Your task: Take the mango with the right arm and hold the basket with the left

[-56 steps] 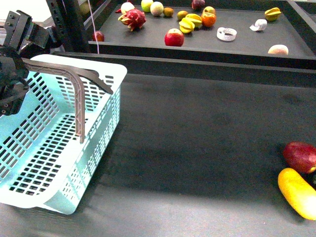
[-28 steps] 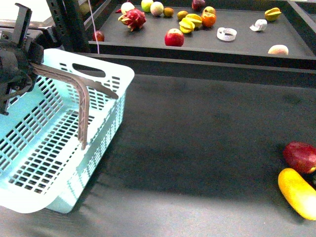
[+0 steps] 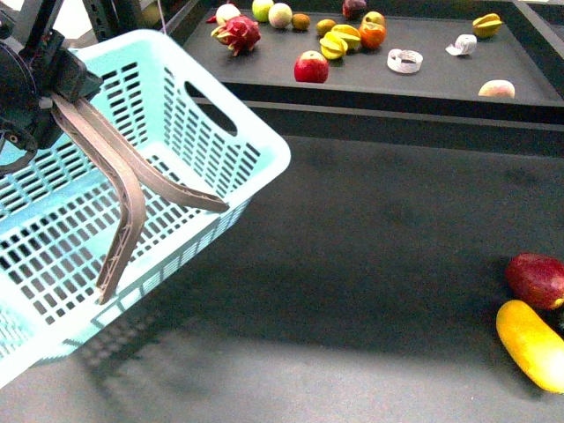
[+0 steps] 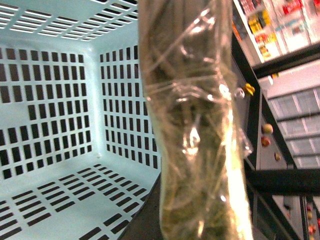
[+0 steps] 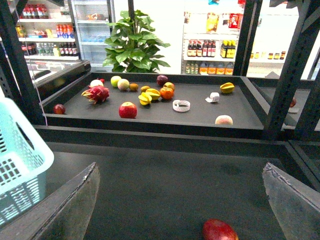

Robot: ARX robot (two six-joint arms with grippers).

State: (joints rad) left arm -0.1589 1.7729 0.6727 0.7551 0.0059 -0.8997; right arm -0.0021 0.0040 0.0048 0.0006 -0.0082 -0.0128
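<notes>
Aqua basket [image 3: 176,132] has risen and tilted, left gripper [image 3: 55,86] clamping its handles [image 3: 123,181]; right gripper [image 5: 182,207] wide, mango [image 3: 531,344] untouched.

A dark grey matte counter [image 3: 370,264] fronts a black raised display shelf [image 5: 165,117]. Behind stand a leafy green plant [image 5: 132,42] and brightly lit glass-door drink fridges [image 5: 92,25].
</notes>
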